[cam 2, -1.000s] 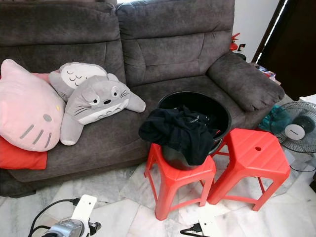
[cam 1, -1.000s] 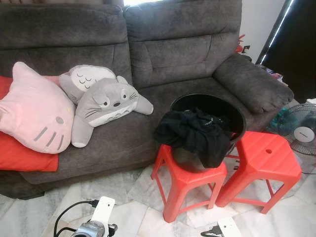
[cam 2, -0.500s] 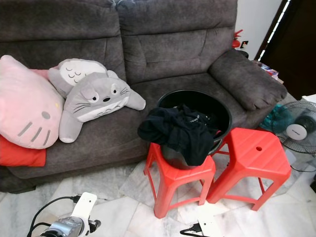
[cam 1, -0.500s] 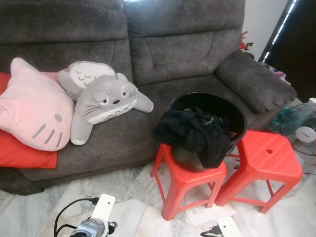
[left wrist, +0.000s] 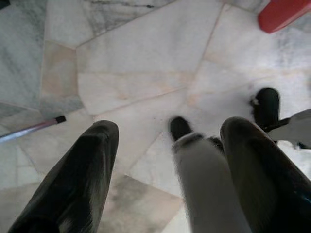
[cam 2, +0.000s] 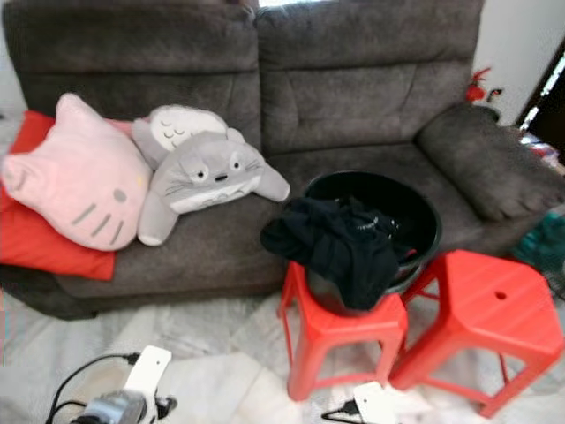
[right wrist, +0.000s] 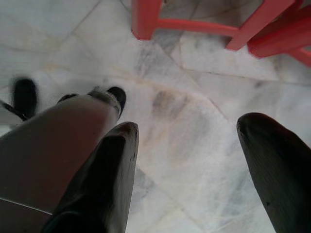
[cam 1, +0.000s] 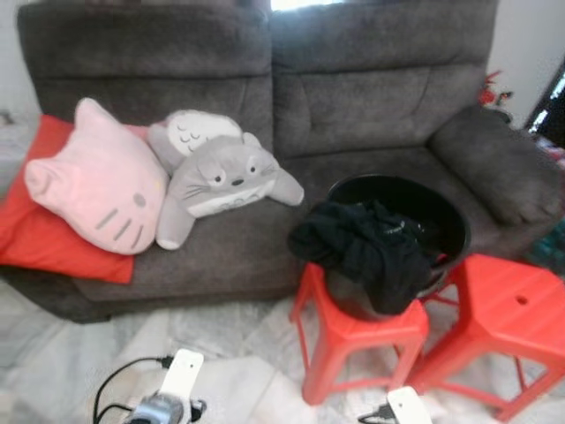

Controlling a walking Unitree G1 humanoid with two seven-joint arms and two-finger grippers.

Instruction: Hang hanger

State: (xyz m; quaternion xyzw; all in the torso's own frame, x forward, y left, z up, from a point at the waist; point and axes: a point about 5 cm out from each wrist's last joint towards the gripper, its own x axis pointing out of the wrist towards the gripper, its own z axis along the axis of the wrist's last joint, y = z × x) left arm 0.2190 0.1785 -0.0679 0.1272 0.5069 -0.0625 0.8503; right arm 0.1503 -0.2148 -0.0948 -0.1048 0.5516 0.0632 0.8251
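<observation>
A black tub [cam 1: 446,210] stands on a red plastic stool [cam 1: 357,331] in front of a grey sofa [cam 1: 371,97]. Black clothes [cam 1: 362,247] spill over the tub's near rim. Both my arms hang low, with their wrists at the bottom edge of the eye views. My left gripper [left wrist: 170,128] is open over the marble floor [left wrist: 136,63], nothing between its fingers. My right gripper [right wrist: 189,126] is open too, above the floor close to the red stool's legs [right wrist: 194,22].
A second red stool [cam 1: 516,309] stands right of the first. On the sofa lie a pink cat cushion [cam 1: 101,181], a grey plush toy [cam 1: 225,177] and a red cushion [cam 1: 35,230]. A black cable [cam 1: 110,393] loops by my left wrist.
The whole picture has slid to the right and gone blurry, so the camera has turned left. The tub, stools and cushions stay where they were.
</observation>
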